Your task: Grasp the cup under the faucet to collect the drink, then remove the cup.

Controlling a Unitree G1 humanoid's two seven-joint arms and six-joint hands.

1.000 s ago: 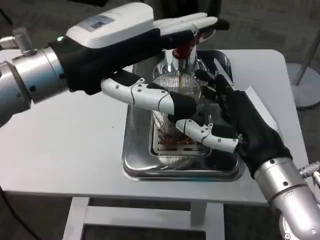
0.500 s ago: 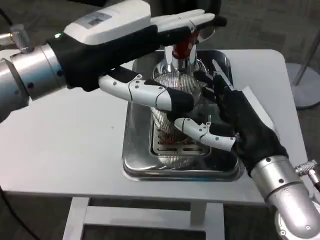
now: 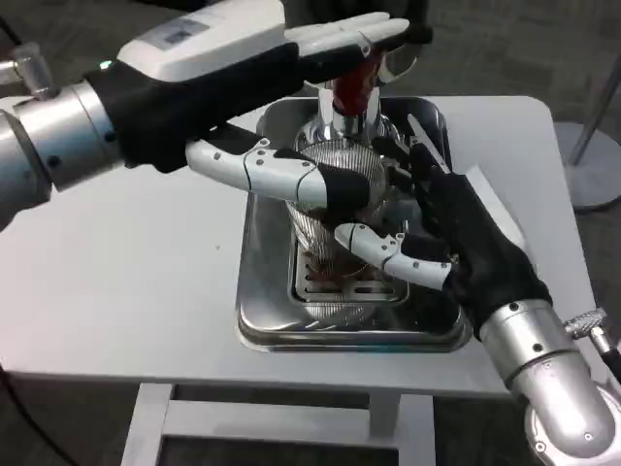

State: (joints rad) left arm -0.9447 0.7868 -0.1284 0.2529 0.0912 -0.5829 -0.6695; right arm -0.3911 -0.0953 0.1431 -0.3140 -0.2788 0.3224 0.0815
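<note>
In the metal tray, the clear cup stands under the faucet. The right hand wraps around it. The left hand seems to press the faucet's red handle.

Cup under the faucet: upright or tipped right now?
Upright. The ribbed clear cup stands on the grate of the metal tray, mouth up beneath the faucet, with the right hand around it.

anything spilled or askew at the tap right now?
Nothing stands out. The ribbed cup stands upright on the drip tray under the faucet, held by the right hand. Left hand is at the red tap handle. No spill visible.
</note>
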